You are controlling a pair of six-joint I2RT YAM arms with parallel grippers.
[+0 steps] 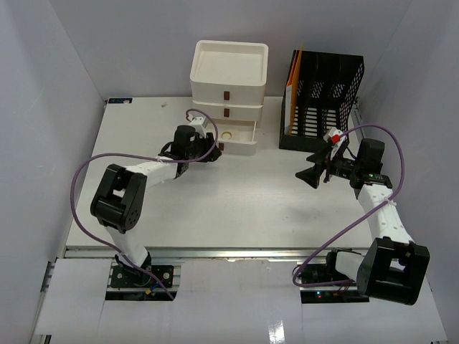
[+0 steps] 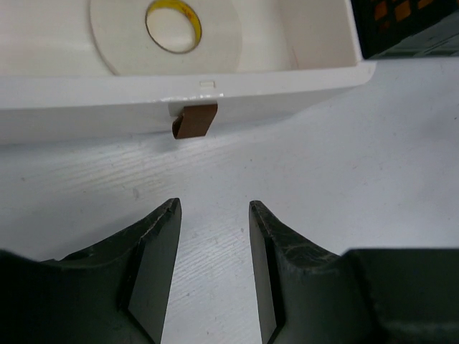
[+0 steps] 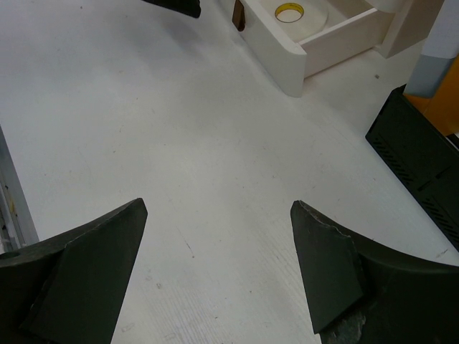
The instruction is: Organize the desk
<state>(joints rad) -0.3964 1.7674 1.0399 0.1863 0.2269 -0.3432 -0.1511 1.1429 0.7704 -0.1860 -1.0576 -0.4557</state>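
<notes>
The brown handle [image 2: 194, 121] of the drawer [image 2: 86, 107] lay at twelve o'clock, just ahead of the left gripper [image 2: 214, 208] (jaws parted, holding nothing); the right gripper [image 3: 217, 206], likewise spread, stood well apart across the desk [image 1: 251, 208].

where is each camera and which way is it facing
top external: above and behind, looking down on the desk, drawer unit and black file organizer; left arm and right arm show
left wrist: low, facing the open drawer and its brown handle; left gripper open below
right wrist: higher, facing across the desk towards that drawer; right gripper open wide
shared: both wrist views show the tape roll in the drawer
</notes>
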